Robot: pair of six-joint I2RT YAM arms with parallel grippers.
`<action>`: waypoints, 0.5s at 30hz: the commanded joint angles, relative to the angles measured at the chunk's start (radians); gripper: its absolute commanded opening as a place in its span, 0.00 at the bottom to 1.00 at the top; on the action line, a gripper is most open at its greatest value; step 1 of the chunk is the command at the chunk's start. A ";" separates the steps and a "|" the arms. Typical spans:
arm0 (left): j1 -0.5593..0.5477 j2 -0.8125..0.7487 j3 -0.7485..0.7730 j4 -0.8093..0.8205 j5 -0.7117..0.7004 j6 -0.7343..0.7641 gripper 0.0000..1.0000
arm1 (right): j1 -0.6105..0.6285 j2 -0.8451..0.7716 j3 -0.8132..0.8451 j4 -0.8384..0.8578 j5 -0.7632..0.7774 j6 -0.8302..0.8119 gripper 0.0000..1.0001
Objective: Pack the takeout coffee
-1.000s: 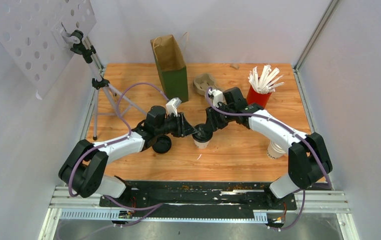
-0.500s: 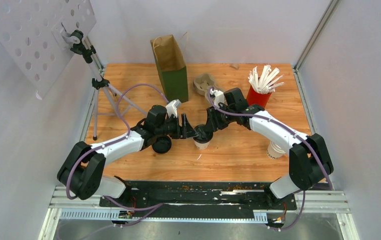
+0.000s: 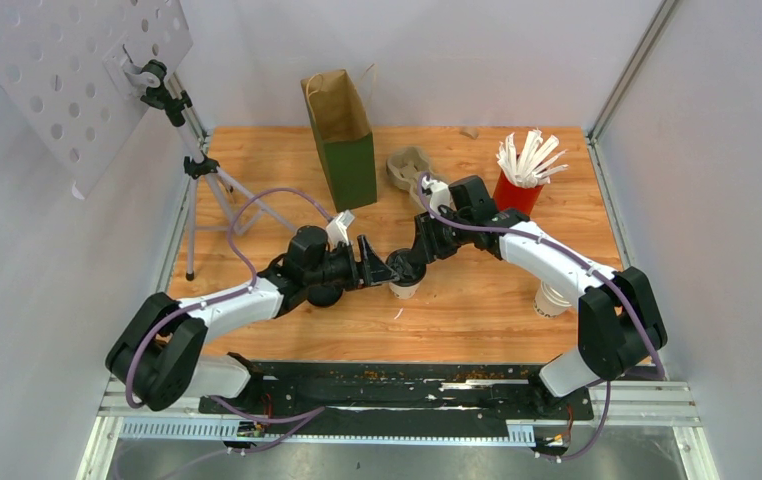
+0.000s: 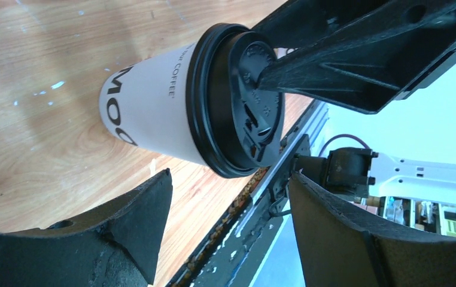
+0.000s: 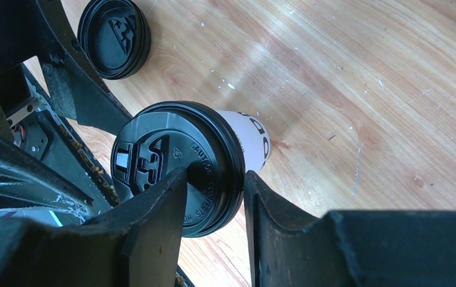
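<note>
White paper cup (image 3: 403,289) stands mid-table (image 3: 477,300) on orange wood; right gripper (image 5: 213,179) pinches the rim of its round, glossy black lid (image 4: 243,107). Left gripper (image 4: 230,179) gapes beside it, holding nothing. Red cup (image 3: 515,195) holds white stirrers (image 3: 527,155)

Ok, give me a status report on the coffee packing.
Left claw open, clear of the cup. Right claw shut on its lid. Spare lid loose on the table.
</note>
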 commanded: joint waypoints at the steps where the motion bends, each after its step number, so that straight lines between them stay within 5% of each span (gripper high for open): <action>1: -0.015 0.026 0.002 0.132 -0.004 -0.066 0.78 | -0.002 0.007 -0.033 -0.083 0.037 -0.015 0.39; 15: -0.031 0.097 -0.023 0.213 -0.029 -0.117 0.64 | -0.003 0.003 -0.039 -0.081 0.037 -0.018 0.39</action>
